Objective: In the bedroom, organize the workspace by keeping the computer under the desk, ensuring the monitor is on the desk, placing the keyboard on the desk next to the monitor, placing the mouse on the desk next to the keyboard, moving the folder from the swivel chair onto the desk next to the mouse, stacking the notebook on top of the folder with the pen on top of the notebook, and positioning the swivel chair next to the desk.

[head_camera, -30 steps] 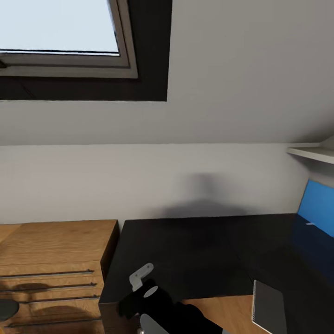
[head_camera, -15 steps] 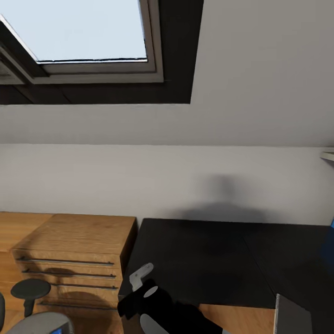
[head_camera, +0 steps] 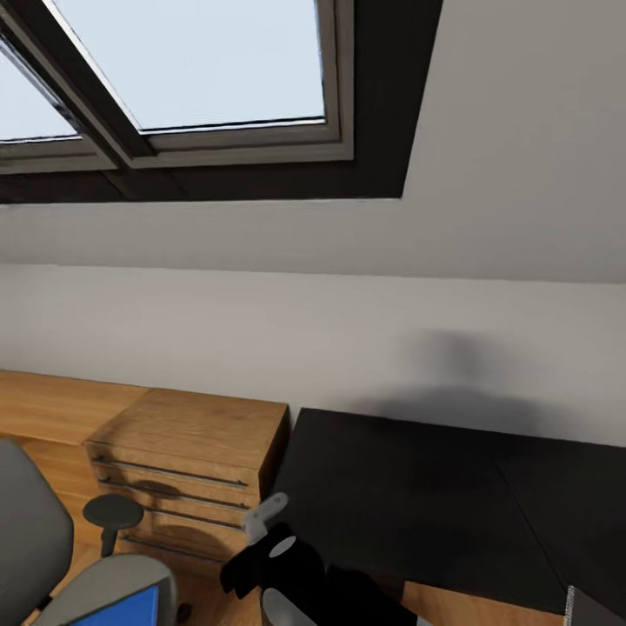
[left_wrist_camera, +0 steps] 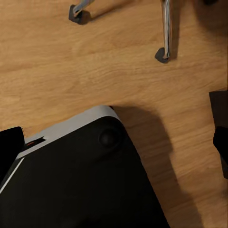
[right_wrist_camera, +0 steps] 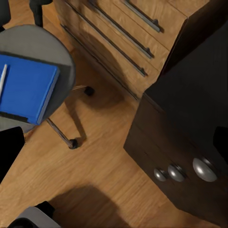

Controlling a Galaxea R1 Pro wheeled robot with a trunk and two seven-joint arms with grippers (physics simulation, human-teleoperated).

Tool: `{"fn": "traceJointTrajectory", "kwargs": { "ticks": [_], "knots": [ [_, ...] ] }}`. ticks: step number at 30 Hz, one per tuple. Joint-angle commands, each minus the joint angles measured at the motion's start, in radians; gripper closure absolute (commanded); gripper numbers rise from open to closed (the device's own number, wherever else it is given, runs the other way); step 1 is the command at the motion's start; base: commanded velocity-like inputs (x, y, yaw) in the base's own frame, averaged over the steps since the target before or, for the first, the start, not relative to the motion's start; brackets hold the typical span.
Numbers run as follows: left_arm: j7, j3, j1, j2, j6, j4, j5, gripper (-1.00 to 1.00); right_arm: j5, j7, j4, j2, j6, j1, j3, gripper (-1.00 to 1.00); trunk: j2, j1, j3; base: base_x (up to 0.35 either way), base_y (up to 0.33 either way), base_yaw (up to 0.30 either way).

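The black bench (head_camera: 409, 487) is seen from the head view against the white wall, with a wooden drawer chest (head_camera: 187, 474) beside its end and a skylight (head_camera: 200, 69) above. At the lower left the swivel chair (head_camera: 52, 565) stands on the wooden floor (right_wrist_camera: 95, 180), near the bench but not tucked against it, and a corner of the blue folder (head_camera: 130, 609) shows on its seat. From the right wrist view the folder (right_wrist_camera: 26, 88) is found lying flat on the grey seat (right_wrist_camera: 57, 47), with a thin whitish stick, probably the pen (right_wrist_camera: 3, 78), lying on its cover. The bench's drawer unit (right_wrist_camera: 185, 137) with round silver knobs (right_wrist_camera: 205, 169) is close by. A spiral-bound edge, likely the notebook (head_camera: 596, 609), peeks in at the bench's near corner. Whether either claw is open or closed cannot be told. The folder is judged stiff, light and thin, so it would best be taken by a free edge overhanging the soft seat; the pen is likely to roll off if the folder is tilted.
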Motion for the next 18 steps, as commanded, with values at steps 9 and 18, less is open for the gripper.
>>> {"fn": "traceJointTrajectory", "kwargs": {
  "ticks": [9,18],
  "knots": [
    [0.002,0.003,0.001,0.000,0.001,-0.008,0.010,-1.00,-0.014,-0.010,0.038,0.000,0.000,-0.003,-0.002,-1.00,0.027,-0.015,0.012,0.000,0.000,0.278],
    [0.003,0.004,0.001,0.000,0.001,-0.009,0.016,-1.00,-0.015,-0.009,0.050,0.000,-0.001,-0.004,-0.002,-1.00,0.027,-0.015,0.012,0.000,0.000,0.278]
  ]
}}
